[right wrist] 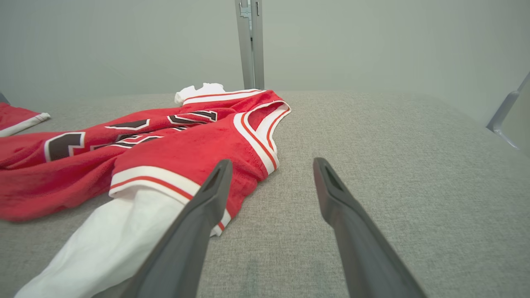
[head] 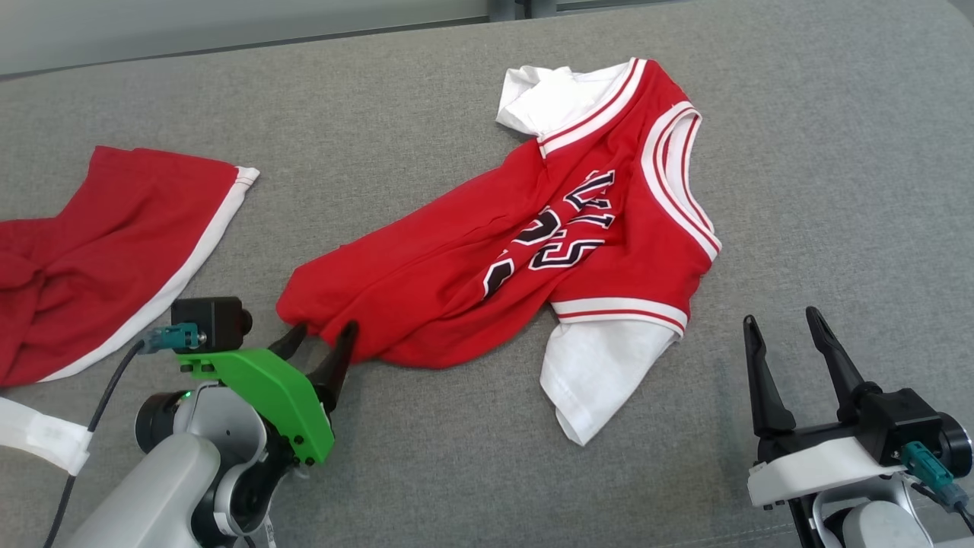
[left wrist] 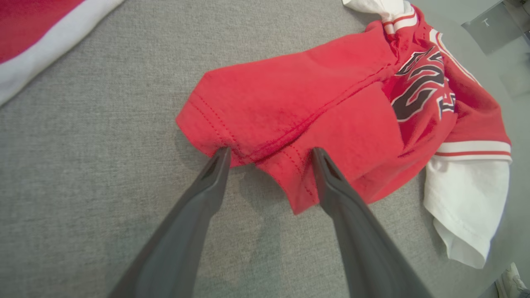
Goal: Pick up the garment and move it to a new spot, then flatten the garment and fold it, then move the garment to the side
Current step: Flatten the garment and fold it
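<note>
The garment (head: 487, 251) is a red jersey with white sleeves and dark numbers, lying rumpled and slantwise on the grey surface. Its near red hem corner (left wrist: 256, 153) sits between the fingers of my left gripper (head: 323, 342), which is open with its tips at the cloth's edge. In the left wrist view the left gripper (left wrist: 269, 155) straddles that hem fold. My right gripper (head: 784, 323) stands open at the lower right, apart from the jersey. In the right wrist view the right gripper (right wrist: 271, 165) points past the jersey (right wrist: 136, 149), whose white sleeve (right wrist: 112, 236) lies beside its left finger.
A second red cloth with a white band (head: 106, 251) lies at the left, also seen as red cloth (left wrist: 37, 29) in the left wrist view. A white strap (head: 38, 438) shows at the lower left. The grey padded surface (head: 837, 190) ends at a pale wall behind.
</note>
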You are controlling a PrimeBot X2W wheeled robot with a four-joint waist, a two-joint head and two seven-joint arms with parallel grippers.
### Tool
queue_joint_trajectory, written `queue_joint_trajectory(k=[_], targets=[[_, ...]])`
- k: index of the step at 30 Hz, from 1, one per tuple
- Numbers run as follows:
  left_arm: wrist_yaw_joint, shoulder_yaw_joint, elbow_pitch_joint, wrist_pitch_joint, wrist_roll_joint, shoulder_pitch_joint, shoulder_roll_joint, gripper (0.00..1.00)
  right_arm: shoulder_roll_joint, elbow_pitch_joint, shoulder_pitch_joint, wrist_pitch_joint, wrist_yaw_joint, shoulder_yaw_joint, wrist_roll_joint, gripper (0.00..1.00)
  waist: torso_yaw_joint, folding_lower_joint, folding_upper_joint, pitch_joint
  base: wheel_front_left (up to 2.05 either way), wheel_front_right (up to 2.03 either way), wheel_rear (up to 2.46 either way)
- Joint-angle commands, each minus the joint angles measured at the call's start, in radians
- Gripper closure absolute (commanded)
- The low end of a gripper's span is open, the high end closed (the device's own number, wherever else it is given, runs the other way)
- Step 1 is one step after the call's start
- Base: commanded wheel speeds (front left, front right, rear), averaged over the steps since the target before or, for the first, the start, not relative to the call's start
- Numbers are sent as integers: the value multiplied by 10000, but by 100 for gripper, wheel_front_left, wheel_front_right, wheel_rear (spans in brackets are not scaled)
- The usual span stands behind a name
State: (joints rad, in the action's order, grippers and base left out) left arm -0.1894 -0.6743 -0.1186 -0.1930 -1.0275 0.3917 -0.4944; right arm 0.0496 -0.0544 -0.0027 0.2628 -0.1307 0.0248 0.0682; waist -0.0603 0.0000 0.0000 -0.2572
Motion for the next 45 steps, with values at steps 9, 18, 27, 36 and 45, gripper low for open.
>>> queue_joint_trajectory(k=[9,18,27,36,45], targets=[[223,-53,81,55,-297,-435,153,100,25,-17,142,33,0,61,208,0,-120,0,0,48,0,0,0],[380,196,467,716,-145,-71,369,100,27,-61,196,33,1,76,108,0,56,0,0,215,0,0,0],[164,-206,2349,823,76,-1060,119,100,27,-88,423,33,1,102,142,0,156,0,0,458,0,0,0],[-319,-667,2809,964,-122,-2900,-271,100,25,-67,682,33,1,200,68,0,487,0,0,596,0,0,0],[-141,-984,1457,1119,-479,-3493,358,100,28,-80,724,33,1,170,-93,0,809,0,0,651,0,0,0]])
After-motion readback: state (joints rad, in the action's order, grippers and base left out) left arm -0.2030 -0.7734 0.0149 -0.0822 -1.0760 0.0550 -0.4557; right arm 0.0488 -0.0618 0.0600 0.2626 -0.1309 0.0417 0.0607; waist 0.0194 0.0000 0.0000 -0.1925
